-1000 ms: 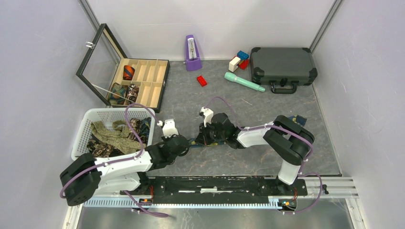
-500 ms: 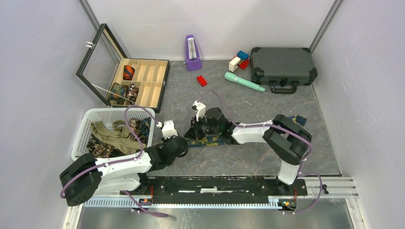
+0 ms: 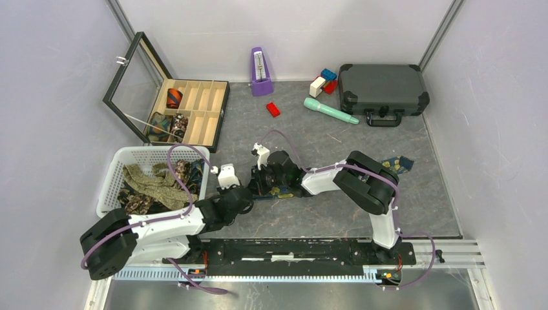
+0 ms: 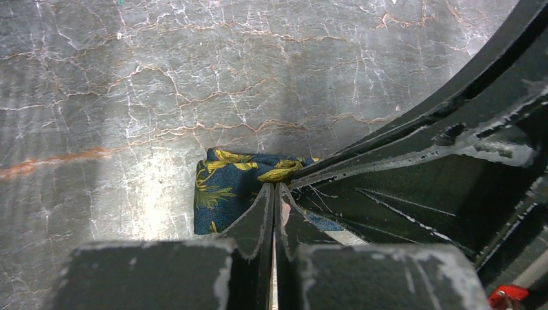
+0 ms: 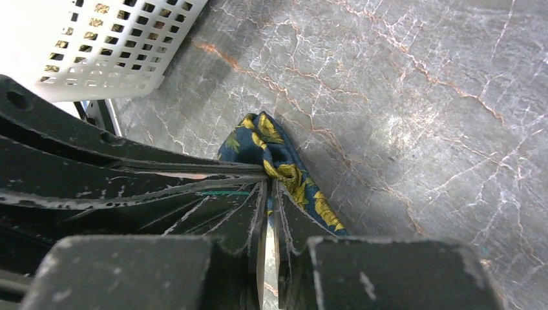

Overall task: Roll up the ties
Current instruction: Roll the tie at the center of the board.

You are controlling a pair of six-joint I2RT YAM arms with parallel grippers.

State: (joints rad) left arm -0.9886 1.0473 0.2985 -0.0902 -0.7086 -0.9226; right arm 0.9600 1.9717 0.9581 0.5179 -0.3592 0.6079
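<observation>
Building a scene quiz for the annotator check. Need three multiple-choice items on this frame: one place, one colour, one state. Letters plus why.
1. Where does the navy tie lie?
A) on a shelf
B) on the table, between the left gripper and the right gripper
C) on a hook

2. What colour is its print?
A) yellow
B) red
C) white

3. The lid of the wooden box is:
A) shut
B) missing
C) open

B: both wrist views show it on the table at the fingertips.
A: yellow leaves on navy.
C: the lid stands tilted up beside the box.
</observation>
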